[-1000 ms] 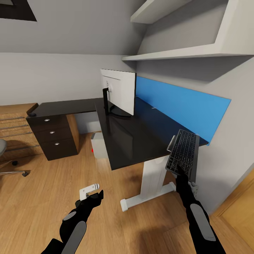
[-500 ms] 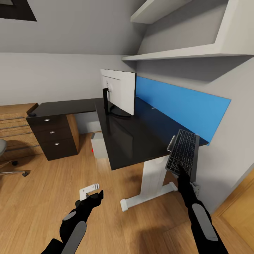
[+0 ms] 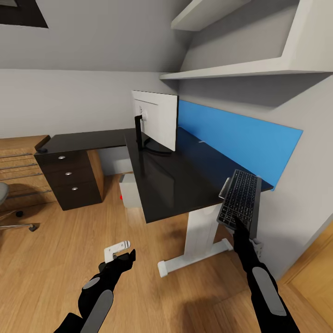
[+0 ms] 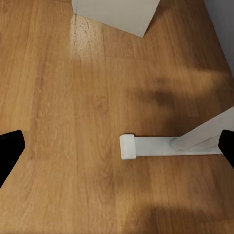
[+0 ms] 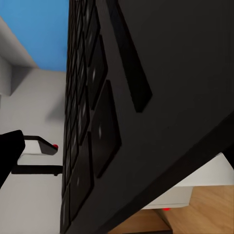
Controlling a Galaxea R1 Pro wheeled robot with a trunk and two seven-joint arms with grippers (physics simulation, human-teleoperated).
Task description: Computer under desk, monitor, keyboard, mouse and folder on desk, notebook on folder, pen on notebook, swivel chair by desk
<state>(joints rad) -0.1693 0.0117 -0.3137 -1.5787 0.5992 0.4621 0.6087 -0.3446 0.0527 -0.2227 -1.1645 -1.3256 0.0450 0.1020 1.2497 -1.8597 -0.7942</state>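
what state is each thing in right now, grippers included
keyboard: between the right gripper's open fingers at the desk's near end, tilted, not yet flat on the top
right gripper: open around the keyboard
left gripper: open, empty, over the floor
monitor: upright on the desk, white back showing
desk: top bare except for the monitor
computer: on the floor under the desk
swivel chair: away from the desk, mostly out of frame

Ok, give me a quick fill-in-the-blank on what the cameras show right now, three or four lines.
1. The right gripper is open around the ____ near the desk's near right corner.
2. The monitor stands on the ____.
3. The back panel behind the desk top is coloured ____.
4. The left gripper hangs over the wooden ____ with nothing in it.

Missing words: keyboard; desk; blue; floor
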